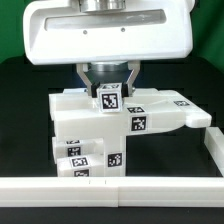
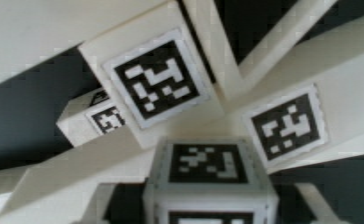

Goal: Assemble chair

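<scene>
White arm [image 1: 108,30] overhead, pincer [image 1: 108,90] pointing down, 2 dark fingers [image 1: 89,78] narrowly apart

The gripper [image 1: 108,86] fingertips partly hidden by tagged cube [image 1: 108,98]; arm [image 1: 108,30] cut off at top

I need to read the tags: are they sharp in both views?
Exterior view: tags on the chair parts are small yet crisp, evenly lit against the dark table. Wrist view: near tags look soft and skewed, one cropped.
</scene>
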`<move>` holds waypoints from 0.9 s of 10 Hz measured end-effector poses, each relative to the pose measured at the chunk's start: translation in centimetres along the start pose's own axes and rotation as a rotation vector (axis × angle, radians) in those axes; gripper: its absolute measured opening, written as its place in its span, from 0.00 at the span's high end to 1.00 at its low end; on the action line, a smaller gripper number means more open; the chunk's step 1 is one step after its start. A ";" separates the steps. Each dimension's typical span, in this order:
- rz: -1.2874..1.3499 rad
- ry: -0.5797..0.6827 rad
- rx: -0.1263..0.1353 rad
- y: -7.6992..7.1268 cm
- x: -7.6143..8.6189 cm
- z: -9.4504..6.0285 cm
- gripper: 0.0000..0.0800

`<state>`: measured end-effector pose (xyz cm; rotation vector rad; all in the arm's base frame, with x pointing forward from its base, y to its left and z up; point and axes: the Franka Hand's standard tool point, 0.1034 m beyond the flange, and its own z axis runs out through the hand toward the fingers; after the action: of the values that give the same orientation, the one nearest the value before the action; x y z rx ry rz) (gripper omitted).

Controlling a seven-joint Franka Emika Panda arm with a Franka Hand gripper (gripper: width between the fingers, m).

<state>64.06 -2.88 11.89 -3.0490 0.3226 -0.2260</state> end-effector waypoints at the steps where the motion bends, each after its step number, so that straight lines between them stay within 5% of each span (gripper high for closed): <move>1: 0.121 0.000 0.002 -0.1 0.0 0.0 0.64; 9: 0.748 -0.007 0.019 -0.6 -0.1 0.1 0.64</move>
<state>64.07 -2.27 11.86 -2.6639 1.3830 -0.1615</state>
